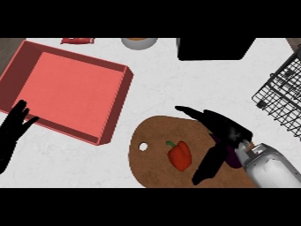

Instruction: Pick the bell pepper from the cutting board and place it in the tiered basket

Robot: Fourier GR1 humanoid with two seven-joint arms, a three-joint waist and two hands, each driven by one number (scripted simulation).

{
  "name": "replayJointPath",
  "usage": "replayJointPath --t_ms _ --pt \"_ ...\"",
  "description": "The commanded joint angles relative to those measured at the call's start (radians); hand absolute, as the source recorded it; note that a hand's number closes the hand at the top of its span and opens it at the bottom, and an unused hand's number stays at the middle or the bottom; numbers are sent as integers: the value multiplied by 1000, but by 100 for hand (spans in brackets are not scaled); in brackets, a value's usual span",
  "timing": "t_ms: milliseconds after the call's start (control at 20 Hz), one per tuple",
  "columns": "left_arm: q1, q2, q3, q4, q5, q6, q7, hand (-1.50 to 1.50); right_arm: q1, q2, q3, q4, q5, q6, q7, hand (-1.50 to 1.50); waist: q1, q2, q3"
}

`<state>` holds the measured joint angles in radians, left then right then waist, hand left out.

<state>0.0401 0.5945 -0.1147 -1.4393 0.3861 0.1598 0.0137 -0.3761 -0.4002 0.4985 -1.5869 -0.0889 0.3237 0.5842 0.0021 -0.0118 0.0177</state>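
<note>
A red bell pepper (180,155) with a green stem lies on the brown wooden cutting board (154,172) at the lower middle. My right hand (226,132) hovers just right of the pepper, open, thumb reaching down beside it and fingers stretched toward the upper left; it does not hold the pepper. The black wire tiered basket (288,97) stands at the right edge, partly cut off. My left hand (6,137) rests open at the lower left, fingers up.
A large red tray (68,88) lies at the upper left, its rim under my left fingers. A black box (214,48), a small cup (140,43) and a red item (77,40) sit along the back edge. The counter is white.
</note>
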Motion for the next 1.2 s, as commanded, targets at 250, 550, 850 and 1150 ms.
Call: replayJointPath --t_ms 250,550,850,1150 --pt "5 -32 -3 133 -16 -37 17 0 -22 -34 6 -27 7 74 180 -150 -9 13 -19" --pt "44 -6 18 37 -14 -37 78 0 44 -78 -76 27 -33 128 97 -150 1 12 -17" --pt "37 -31 26 45 -25 -49 87 0 66 -25 -61 52 -8 143 78 -150 0 12 -17" --pt "43 -56 18 84 -67 -50 55 0 69 -6 -86 -6 -9 130 111 -150 -7 12 -18"
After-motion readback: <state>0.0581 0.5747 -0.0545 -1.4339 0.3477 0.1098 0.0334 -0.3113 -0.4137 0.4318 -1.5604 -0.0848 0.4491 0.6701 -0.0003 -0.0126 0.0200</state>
